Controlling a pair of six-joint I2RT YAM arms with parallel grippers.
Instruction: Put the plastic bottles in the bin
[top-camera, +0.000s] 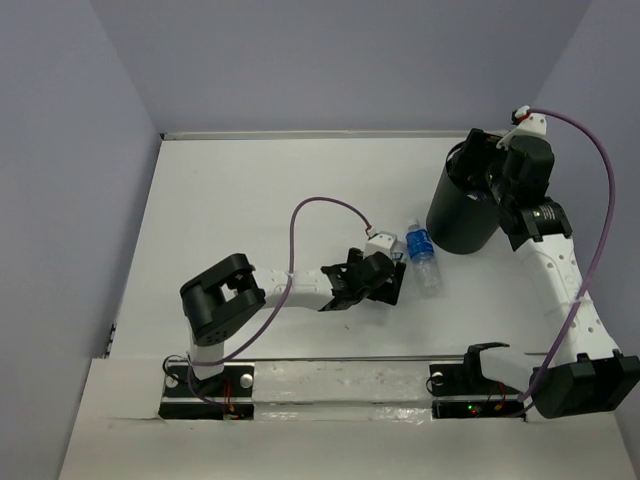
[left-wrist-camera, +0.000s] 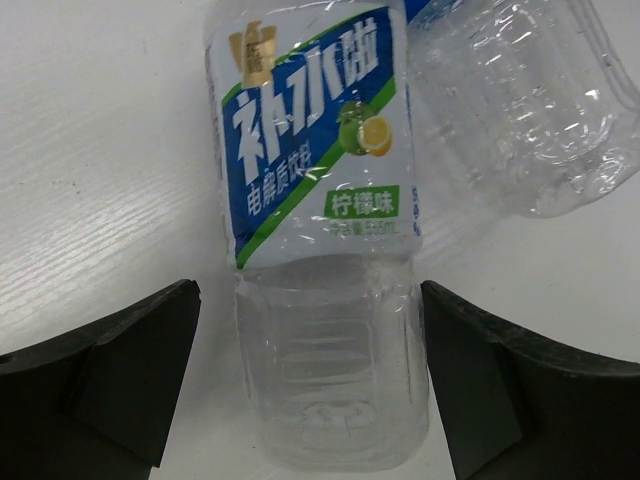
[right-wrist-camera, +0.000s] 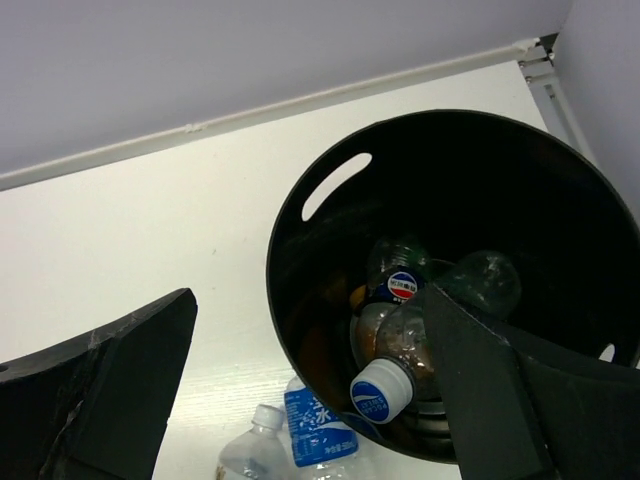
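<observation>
A clear bottle with a blue, green and white label (left-wrist-camera: 315, 180) lies on the white table, its base between the fingers of my left gripper (left-wrist-camera: 308, 292). The jaws are open and straddle it; the right finger (left-wrist-camera: 490, 380) is close against its side. A second clear bottle (left-wrist-camera: 530, 110) lies beside it, blue-labelled in the top view (top-camera: 423, 258). The black bin (top-camera: 455, 220) stands at the back right. My right gripper (right-wrist-camera: 308, 298) hangs open and empty over the bin (right-wrist-camera: 300, 290), which holds several bottles (right-wrist-camera: 400, 350). Both table bottles show below the bin's rim (right-wrist-camera: 320, 425).
The white table (top-camera: 250, 200) is walled by pale panels at the back and both sides. The left arm reaches across the middle of the table (top-camera: 300, 285). The right arm runs up the right side (top-camera: 560, 280). A purple cable (top-camera: 320, 205) loops above the left wrist.
</observation>
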